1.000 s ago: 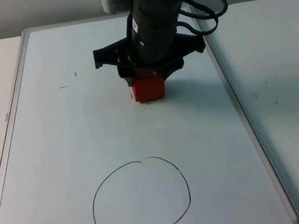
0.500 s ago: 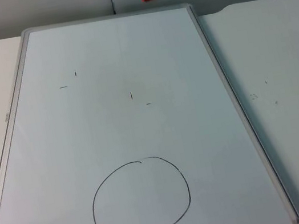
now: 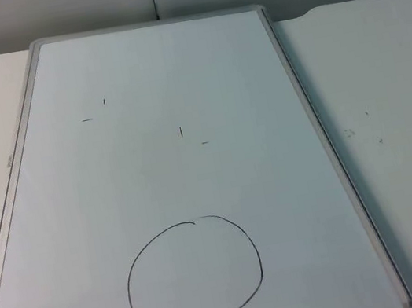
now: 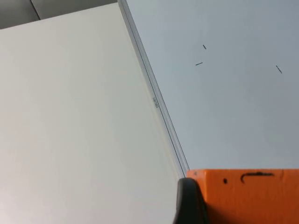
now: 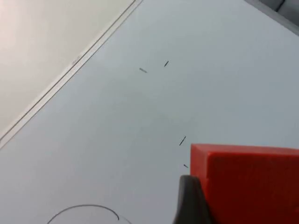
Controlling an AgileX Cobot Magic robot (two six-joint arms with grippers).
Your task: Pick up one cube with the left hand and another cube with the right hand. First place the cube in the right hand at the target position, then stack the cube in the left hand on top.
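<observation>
Top view takes in the whiteboard (image 3: 178, 175) lying on the white table (image 3: 393, 129), with a hand-drawn black circle (image 3: 194, 276) toward six o'clock on the board and a few short pen marks (image 3: 180, 131) nearer its middle and toward ten o'clock. Left wrist view adds what the overhead camera lacks: the left gripper (image 4: 233, 205) clenched on an orange cube (image 4: 247, 196), one black fingertip (image 4: 189, 203) pressed against the cube's side, held up above the board's aluminium frame (image 4: 159, 107) where board meets table. Right wrist view likewise shows the right gripper (image 5: 233, 205) grasping a red cube (image 5: 247, 184), a fingertip (image 5: 191, 200) flat against its face, raised over the board surface with the pen marks below it and an arc of the circle at about nine o'clock from the cube. How high either cube hangs is hard to judge from these close angles, though neither appears to touch the board.
</observation>
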